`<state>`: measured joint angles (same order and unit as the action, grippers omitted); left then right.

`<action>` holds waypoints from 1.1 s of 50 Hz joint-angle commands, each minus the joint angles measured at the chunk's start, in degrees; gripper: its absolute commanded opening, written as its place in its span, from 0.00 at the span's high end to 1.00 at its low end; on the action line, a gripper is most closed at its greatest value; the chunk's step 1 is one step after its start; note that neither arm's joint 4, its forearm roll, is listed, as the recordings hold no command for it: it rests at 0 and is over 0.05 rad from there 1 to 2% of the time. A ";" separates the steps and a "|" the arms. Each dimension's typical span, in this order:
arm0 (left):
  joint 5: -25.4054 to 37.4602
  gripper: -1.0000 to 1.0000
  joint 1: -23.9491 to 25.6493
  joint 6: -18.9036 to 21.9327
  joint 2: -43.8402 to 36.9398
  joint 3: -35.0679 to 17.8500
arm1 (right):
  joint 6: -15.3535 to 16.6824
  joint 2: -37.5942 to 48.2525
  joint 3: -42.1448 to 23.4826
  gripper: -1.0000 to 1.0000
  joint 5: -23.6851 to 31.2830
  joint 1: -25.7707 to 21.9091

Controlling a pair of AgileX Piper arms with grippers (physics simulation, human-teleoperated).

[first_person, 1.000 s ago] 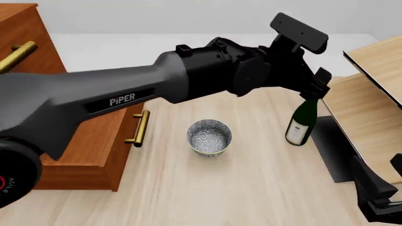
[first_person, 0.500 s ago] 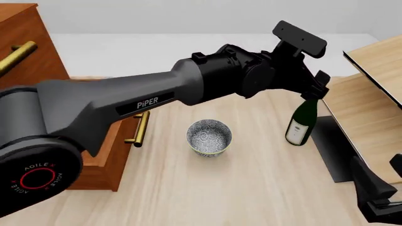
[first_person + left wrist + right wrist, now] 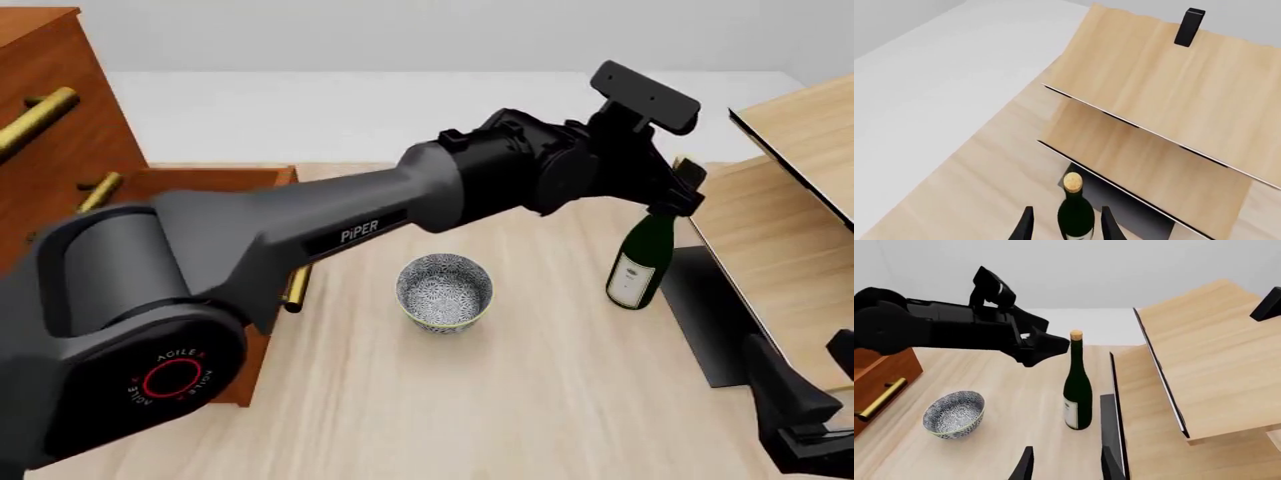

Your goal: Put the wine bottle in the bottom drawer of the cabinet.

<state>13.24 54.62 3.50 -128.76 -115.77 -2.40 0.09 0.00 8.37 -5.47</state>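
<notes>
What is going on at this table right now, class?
The left gripper has reached across the table toward the neck of the wine bottle, which stands upright on the wood beside the pale shelf unit. Its fingers sit just short of the bottle, open, with no grasp made. The bottom drawer of the cabinet is pulled out. A patterned bowl sits mid-table. The right gripper waits open, well back from the bottle.

1. We see the slanted shelf unit (image 3: 787, 200) standing just beside the wine bottle (image 3: 641, 258), crowding its right.
2. Open counter (image 3: 534, 400) lies between bottle and bowl (image 3: 445, 291).
</notes>
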 commanded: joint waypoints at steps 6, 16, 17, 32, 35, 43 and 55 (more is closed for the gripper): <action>1.24 0.00 -0.71 -0.01 -1.95 -4.07 | 0.04 -0.01 0.00 0.00 0.14 0.14; 1.13 0.00 -0.53 -0.95 -3.05 -5.30 | 0.03 0.01 0.00 0.00 0.34 0.32; 1.38 0.00 -0.54 -0.64 -3.30 -5.61 | 0.02 0.01 0.00 0.00 0.37 0.35; 2.86 0.00 -0.03 -0.74 -5.52 -9.40 | 0.09 0.00 0.00 0.00 0.51 0.36; 3.56 0.00 -0.11 -0.67 -6.79 -10.95 | 0.00 -0.01 0.00 0.00 0.54 0.38; 4.96 0.00 -0.20 -0.59 -8.89 -14.21 | 0.08 -0.01 0.00 0.00 0.75 0.31; 4.95 0.00 -0.08 -1.15 -9.81 -15.03 | 0.17 -0.05 0.00 0.00 0.94 0.28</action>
<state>18.28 54.69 2.62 -139.46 -131.01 -2.34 0.06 0.00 9.56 -5.11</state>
